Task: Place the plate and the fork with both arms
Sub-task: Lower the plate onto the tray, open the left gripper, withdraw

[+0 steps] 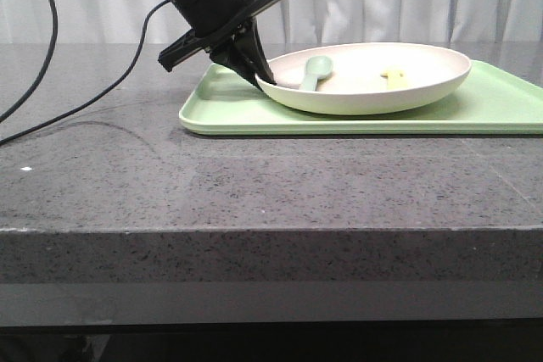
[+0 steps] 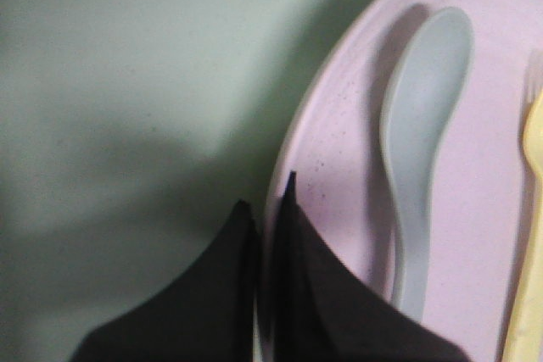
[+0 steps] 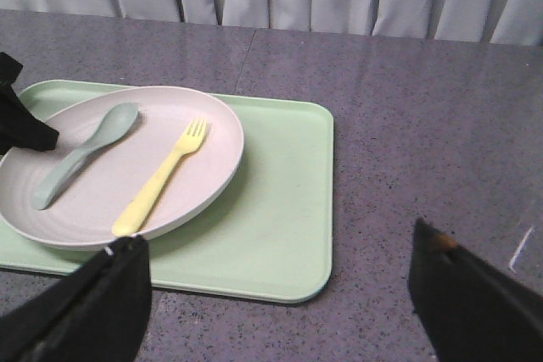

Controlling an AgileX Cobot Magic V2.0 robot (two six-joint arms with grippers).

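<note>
Your left gripper (image 1: 261, 76) is pinched on the plate (image 1: 373, 91) rim at its nine o'clock edge, plate tilted on the tray (image 1: 339, 120), so a quick lift could slide the fork (image 3: 161, 180) and spoon (image 3: 85, 152) off, while your right gripper (image 3: 276, 281) hangs wide.

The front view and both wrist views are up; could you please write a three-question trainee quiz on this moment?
1. True or false: the fork lies on the tray beside the plate.
2. The left gripper is closed on: A) spoon B) plate rim C) tray edge.
3. Fill in: the right gripper is ___.

Key: 1 false, it lies in the plate; 2 B; 3 open.
</note>
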